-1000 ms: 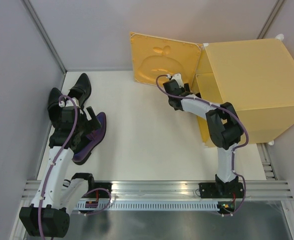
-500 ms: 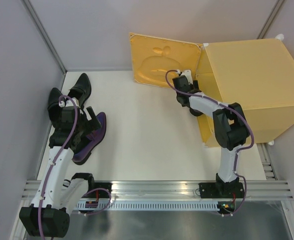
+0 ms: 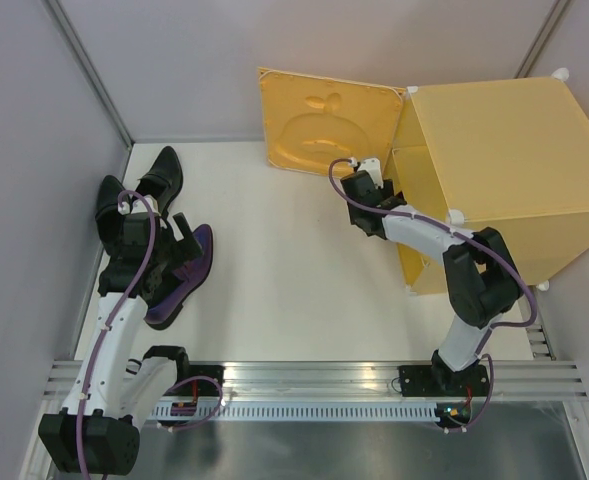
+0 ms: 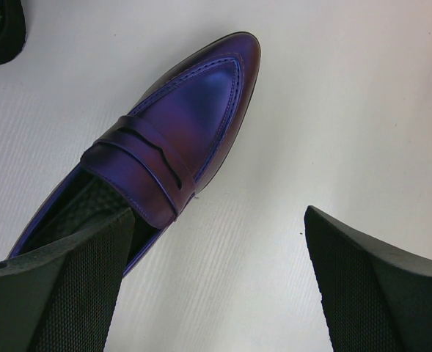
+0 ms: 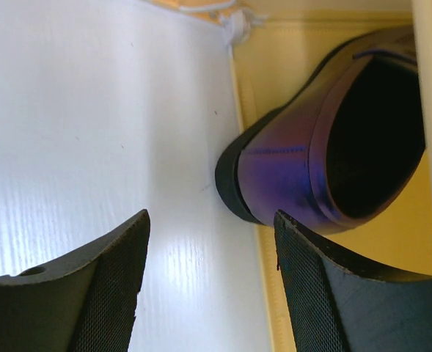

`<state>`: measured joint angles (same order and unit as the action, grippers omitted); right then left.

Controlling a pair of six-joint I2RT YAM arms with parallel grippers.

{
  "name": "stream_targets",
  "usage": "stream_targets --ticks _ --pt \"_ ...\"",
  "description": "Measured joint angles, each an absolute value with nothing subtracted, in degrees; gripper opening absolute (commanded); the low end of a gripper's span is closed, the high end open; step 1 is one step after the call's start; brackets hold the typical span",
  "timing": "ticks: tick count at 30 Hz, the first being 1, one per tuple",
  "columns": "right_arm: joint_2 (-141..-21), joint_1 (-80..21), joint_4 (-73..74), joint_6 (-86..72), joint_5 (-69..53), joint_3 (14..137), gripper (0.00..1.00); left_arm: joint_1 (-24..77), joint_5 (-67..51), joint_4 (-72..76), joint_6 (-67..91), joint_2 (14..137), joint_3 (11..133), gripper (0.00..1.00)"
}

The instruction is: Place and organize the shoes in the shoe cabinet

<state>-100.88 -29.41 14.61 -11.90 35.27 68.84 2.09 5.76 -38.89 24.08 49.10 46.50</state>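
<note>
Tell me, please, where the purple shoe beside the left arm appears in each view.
Top external: purple shoe, left of centre, partly under the left arm.
Left wrist: centre, toe pointing upper right.
Right wrist: absent; that is the other purple shoe.
Shared landmark: the white table.

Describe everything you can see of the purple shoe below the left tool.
The purple shoe is a glossy, pointed-toe loafer with a strap across the vamp, raised stitching round the toe and a dark textured lining. It lies sole-down on the white table. The open left tool hangs over it; contact cannot be told.
</note>
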Motion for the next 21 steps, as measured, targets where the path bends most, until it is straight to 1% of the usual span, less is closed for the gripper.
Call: stream_targets --ticks 5,13,21 --pt "-101.41 -29.28 16.27 -13.69 35.75 66.28 0.73 2.09 5.76 -38.89 24.10 49.10 46.50 1.00" --pt "-106.15 -28.49 16.08 -14.37 35.73 66.15 0.73 2.09 5.76 -38.89 24.10 49.10 46.48 1.00" --pt "-110.67 -26.30 13.08 -13.93 36.01 69.01 0.72 2.09 5.76 -38.89 24.10 49.12 46.48 1.00"
